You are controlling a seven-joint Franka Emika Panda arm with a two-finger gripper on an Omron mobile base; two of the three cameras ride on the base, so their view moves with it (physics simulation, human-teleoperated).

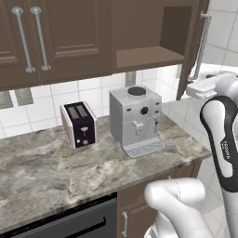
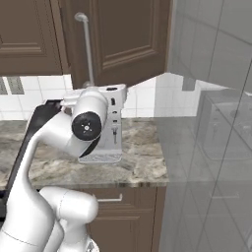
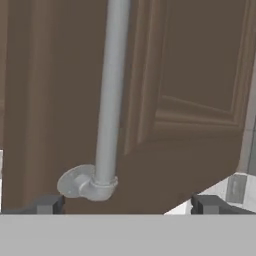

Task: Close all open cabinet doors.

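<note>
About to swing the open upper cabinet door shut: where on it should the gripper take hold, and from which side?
Take the open door by its silver bar handle, low near the bottom mount, coming straight at the panelled face. The open gripper is just below the upright bar.

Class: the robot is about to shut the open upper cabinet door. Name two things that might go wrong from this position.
1. The open gripper sits close to the cabinet door, by the base of its bar handle; a finger may catch on the handle instead of pushing the panel.
2. The coffee machine stands below the open shelf; a low arm sweep might knock it.
</note>
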